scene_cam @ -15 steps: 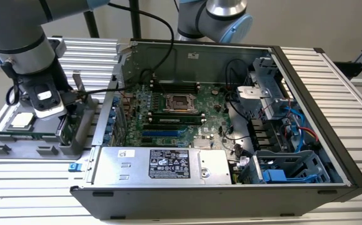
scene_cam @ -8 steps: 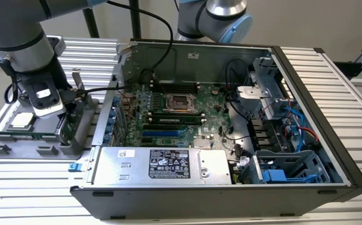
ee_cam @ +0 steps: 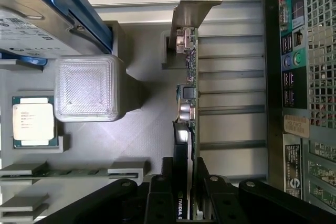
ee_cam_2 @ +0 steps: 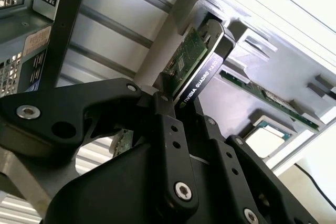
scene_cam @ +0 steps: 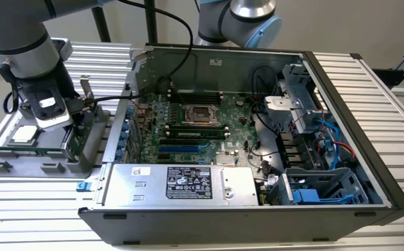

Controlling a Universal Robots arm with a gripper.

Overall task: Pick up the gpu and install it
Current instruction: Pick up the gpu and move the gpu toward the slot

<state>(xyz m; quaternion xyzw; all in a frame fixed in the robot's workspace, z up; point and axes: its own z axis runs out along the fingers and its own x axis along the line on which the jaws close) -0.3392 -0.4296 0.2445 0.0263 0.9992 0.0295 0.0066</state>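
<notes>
The arm's black two-fingered gripper (scene_cam: 76, 123) hangs over a grey moulded parts tray (scene_cam: 20, 168), which lies on the ribbed aluminium worktop (scene_cam: 369, 78) along the side of an open dark tower computer case (scene_cam: 243, 222) that faces the exterior view's left. The gpu (ee_cam: 190, 103), a thin green circuit-board card with a black cooler on one face and a silver metal bracket (ee_cam: 195, 3) on one end, stands on edge in a slot at the tray's edge nearest the case, its bracket rising above the tray. In the first wrist view the claw is narrowed onto the card, one black finger (ee_cam: 160, 198) against the cooler face and the other against the board face, so the card is held between them while its lower edge sits in the slot. The second wrist view shows the card (ee_cam_2: 184, 61) coming out from between the fingers, with its far end inside the tray's grey upright holder (ee_cam_2: 194, 3). Elsewhere on the tray lie a square silver processor chip (ee_cam: 32, 121) in its own recess, a narrow green memory stick (ee_cam_2: 268, 95) standing in a groove just beside it, and a silver hard drive with blue tabs (ee_cam: 37, 14) at a far corner. Inside the case a green motherboard (scene_cam: 187, 130) lies flat, with a silver power supply box (scene_cam: 181, 183) along the near wall.
</notes>
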